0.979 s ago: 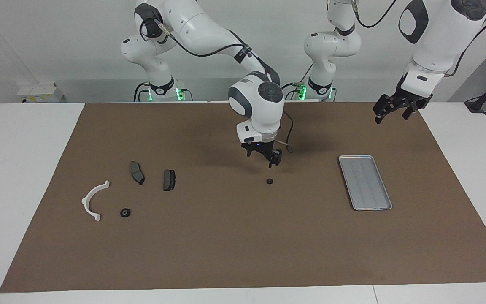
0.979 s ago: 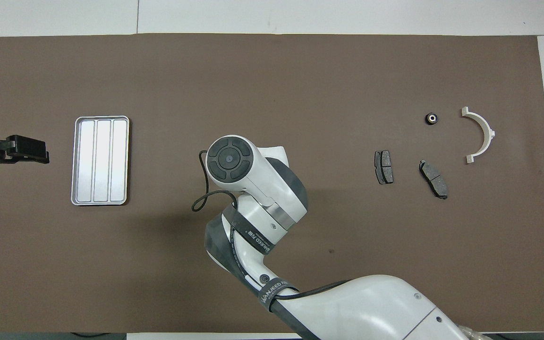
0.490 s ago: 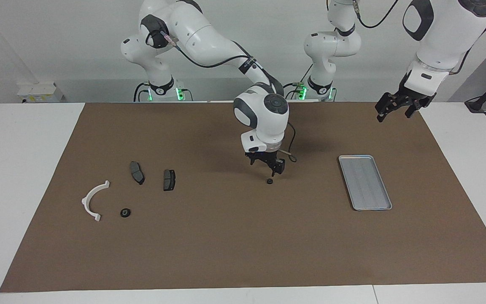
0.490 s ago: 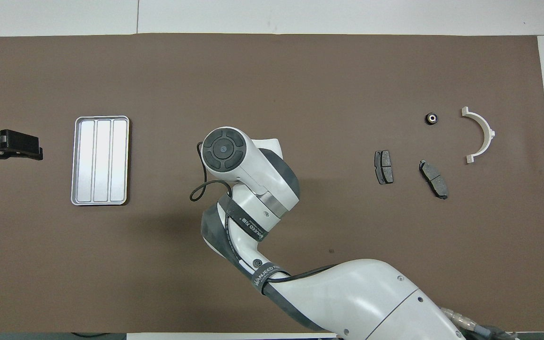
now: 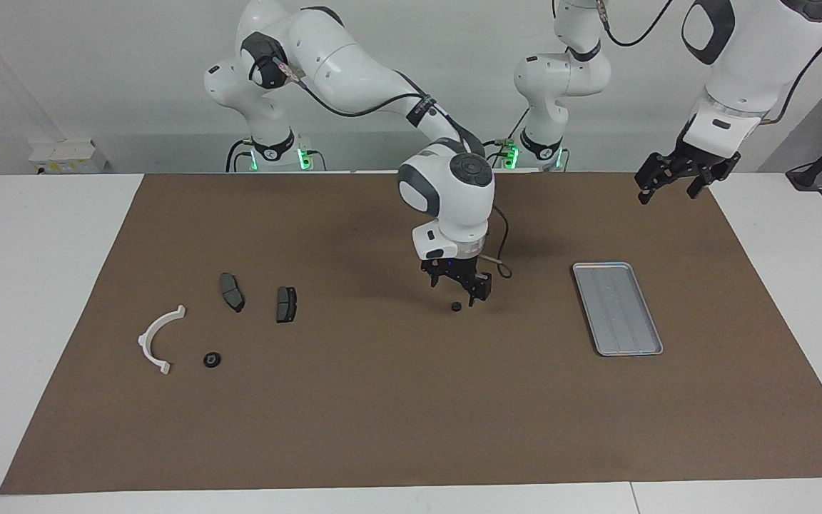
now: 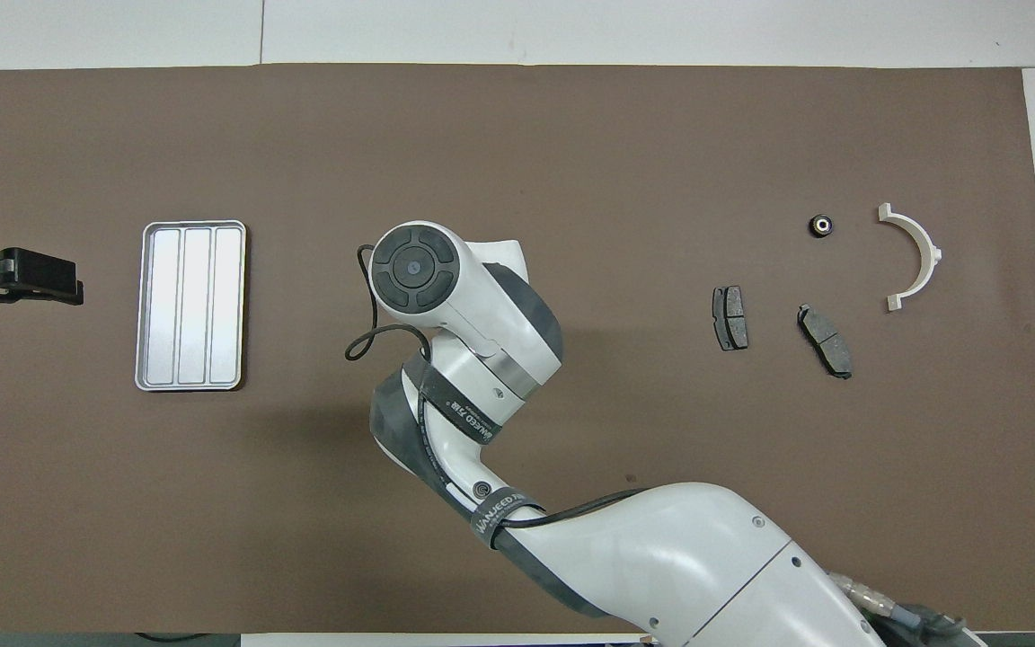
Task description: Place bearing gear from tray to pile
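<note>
Bearing gear (image 5: pixel 457 306) on mat, right tool (image 5: pixel 459 288) above

The brown mat (image 5: pixel 382 400) on the desk lies bare along its edge farthest from the robots, giving open passage from end to end. Mid-mat, the right gripper (image 5: pixel 459 287) hangs low just above a small bearing gear (image 5: pixel 457 307), its arm (image 6: pixel 464 359) blocking the middle. The tray (image 5: pixel 618 308) sits alone toward the left arm's end, approachable from all sides. At the right arm's end, two brake pads (image 5: pixel 232 292), a white bracket (image 5: pixel 158 338) and a second gear (image 5: pixel 212 360) lie apart, with gaps between them.
</note>
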You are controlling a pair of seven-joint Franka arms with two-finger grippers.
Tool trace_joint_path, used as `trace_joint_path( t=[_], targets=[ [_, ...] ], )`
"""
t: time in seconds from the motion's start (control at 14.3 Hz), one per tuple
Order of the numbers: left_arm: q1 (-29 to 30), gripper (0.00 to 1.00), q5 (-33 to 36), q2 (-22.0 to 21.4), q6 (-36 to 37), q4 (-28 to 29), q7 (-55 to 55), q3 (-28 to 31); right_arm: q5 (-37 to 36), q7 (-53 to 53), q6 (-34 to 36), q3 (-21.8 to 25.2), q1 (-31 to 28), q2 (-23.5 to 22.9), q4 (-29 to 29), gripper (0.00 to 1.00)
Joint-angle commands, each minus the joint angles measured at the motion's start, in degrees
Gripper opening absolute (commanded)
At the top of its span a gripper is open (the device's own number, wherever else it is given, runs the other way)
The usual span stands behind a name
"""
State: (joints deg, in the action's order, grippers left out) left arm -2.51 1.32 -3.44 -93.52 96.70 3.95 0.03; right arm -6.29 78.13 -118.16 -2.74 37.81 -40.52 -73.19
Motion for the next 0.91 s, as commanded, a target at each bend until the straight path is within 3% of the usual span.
trace_joint_path(
  t=[0.0, 0.49, 0.84],
  targets=[
    [0.1, 1.0, -1.0, 0.6, 0.1, -1.1, -1.6, -0.1, -1.8, 1.3, -0.1, -0.4, -0.1, -4.2, 3.1, 1.0],
    [0.4, 1.0, -2.7, 0.5, -0.1, -0.9, -1.7, -0.1, -1.4, 1.2, 0.6, -0.5, -0.1, -6.2, 2.9, 0.99],
    [0.2, 1.0, -2.7, 0.2, -0.8, -0.1, -1.8, -0.1, -1.5, 1.8, -0.1, -0.5, 0.5, -7.6, 3.3, 0.78]
  ],
)
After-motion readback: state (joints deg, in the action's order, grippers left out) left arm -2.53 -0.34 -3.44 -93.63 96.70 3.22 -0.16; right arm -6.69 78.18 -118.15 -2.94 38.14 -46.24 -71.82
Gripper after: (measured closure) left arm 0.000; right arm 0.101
